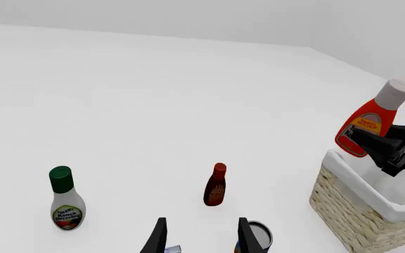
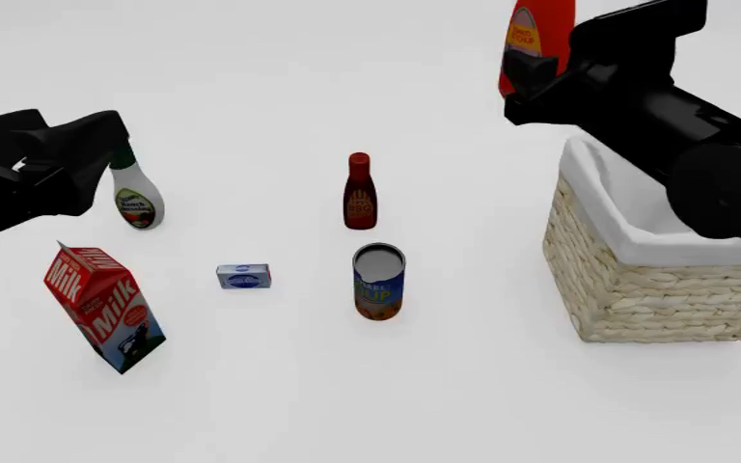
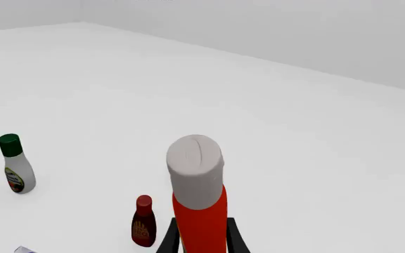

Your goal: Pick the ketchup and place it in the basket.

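Note:
My right gripper [image 2: 533, 85] is shut on the ketchup [image 2: 536, 34], a red-orange bottle with a yellow-orange label, held high in the air just left of the basket [image 2: 654, 289]. In the left wrist view the ketchup [image 1: 368, 124] tilts over the far left corner of the basket [image 1: 357, 211], gripped by the right gripper [image 1: 364, 141]. In the right wrist view its white-grey cap [image 3: 195, 168] stands between the fingers [image 3: 201, 237]. My left gripper [image 1: 201, 237] is open and empty, held above the table at the left [image 2: 88, 154].
A white bottle with a green cap [image 2: 136, 198], a slim dark-red bottle [image 2: 360, 193], a tin can [image 2: 378, 282], a small blue box [image 2: 243, 277] and a tilted milk carton [image 2: 107, 307] stand on the white table left of the basket.

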Tool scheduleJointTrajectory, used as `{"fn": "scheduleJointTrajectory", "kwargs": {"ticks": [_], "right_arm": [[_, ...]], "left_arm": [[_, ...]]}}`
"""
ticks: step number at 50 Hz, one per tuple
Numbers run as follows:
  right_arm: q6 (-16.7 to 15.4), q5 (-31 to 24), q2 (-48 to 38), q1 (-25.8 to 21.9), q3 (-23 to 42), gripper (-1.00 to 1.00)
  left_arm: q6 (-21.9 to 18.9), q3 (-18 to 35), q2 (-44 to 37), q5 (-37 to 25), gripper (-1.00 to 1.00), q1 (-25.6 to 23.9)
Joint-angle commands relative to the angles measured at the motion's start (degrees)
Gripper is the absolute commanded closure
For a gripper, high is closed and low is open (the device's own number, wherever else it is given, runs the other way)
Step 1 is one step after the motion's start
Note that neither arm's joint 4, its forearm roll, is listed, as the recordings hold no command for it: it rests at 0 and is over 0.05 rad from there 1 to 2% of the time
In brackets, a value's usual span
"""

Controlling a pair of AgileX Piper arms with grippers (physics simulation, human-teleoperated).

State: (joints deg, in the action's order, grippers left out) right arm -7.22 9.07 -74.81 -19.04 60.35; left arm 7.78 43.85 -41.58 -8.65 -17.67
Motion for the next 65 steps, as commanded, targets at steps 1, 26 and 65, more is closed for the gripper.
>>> {"fn": "scheduleJointTrajectory", "kwargs": {"ticks": [1,26,65], "right_arm": [[3.5,1.3,2.1,7.7,-2.3,1.00],[4.8,7.4,0.6,22.1,-9.2,1.00],[6.2,15.5,-8.3,31.4,-14.2,1.00]], "left_arm": [[0.5,-0.7,-1.0,1.6,-1.00,-0.5],[1.1,-2.6,-2.8,4.3,-1.00,-0.8],[1.6,-3.1,-4.4,5.8,-1.00,-1.3]]}}
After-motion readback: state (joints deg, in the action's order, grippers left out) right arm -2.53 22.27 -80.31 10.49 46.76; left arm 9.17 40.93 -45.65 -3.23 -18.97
